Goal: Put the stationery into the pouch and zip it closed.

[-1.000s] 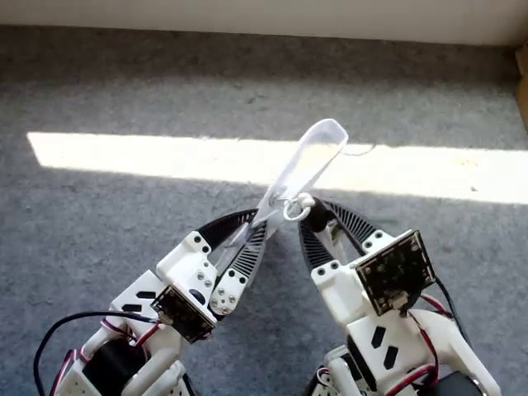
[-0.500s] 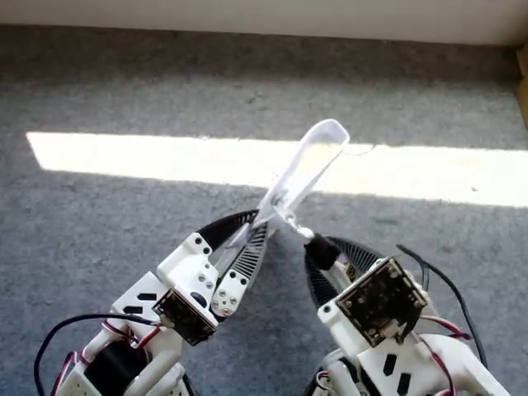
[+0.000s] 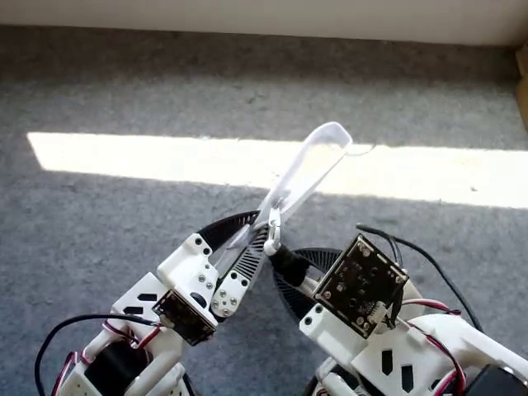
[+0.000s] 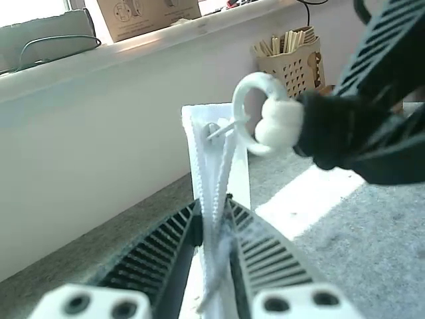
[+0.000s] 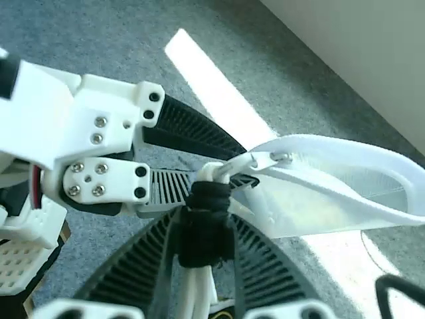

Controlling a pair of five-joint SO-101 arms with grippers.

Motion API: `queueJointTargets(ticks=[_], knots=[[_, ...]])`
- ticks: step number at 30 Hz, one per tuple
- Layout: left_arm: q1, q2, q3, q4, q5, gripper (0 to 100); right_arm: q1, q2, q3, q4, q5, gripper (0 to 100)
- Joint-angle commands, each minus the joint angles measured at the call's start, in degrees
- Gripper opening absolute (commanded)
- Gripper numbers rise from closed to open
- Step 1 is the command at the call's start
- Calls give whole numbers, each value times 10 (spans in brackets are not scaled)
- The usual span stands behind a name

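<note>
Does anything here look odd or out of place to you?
The clear pouch sits tilted in mid-air, not on the carpet: the left gripper pinches its edge, the right gripper holds its zip pull. Nothing looks spilled or broken.

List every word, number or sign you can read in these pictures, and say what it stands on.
None can be read.
The brown cardboard box on the sill carries dark print, too blurred to read.
The clear plastic zip pouch shows no lettering.

Clear whitish pouch (image 3: 307, 169), long, narrow, raised off carpet (image 3: 115, 231), tilted; white ring pull (image 4: 273, 126), black-wrapped, at lower end.
</note>
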Motion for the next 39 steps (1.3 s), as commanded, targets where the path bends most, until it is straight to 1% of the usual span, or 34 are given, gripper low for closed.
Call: queueJointTargets(ticks=[1,5,8,10,12,17,19,21,30,32,37,39], knots=[[-42,0,7,-1,69,108,-15,29,-56,-26,-17,5],[-64,0,2,-2,69,101,-15,44,-59,-79,-44,5],[-65,0,-1,-2,69,100,-15,44,-58,-126,-63,5],[-65,0,-1,-2,69,79,-15,44,-58,-143,-73,5],[-65,0,-3,-2,69,62,-22,44,-58,-146,-73,5],[-63,0,-10,-2,76,114,-44,43,-57,-146,-73,5],[-65,0,-22,-1,100,126,-44,43,-57,-146,-73,5],[-65,0,-38,0,111,127,-44,43,-57,-146,-73,5],[-62,0,-51,-4,113,122,-44,43,-57,-147,-73,5],[-61,0,-58,-11,113,107,-44,43,-56,-152,-73,5],[-60,0,-62,-48,111,19,-44,43,-56,-163,-85,5],[-60,0,-61,-55,111,5,-44,43,-56,-163,-85,5]])
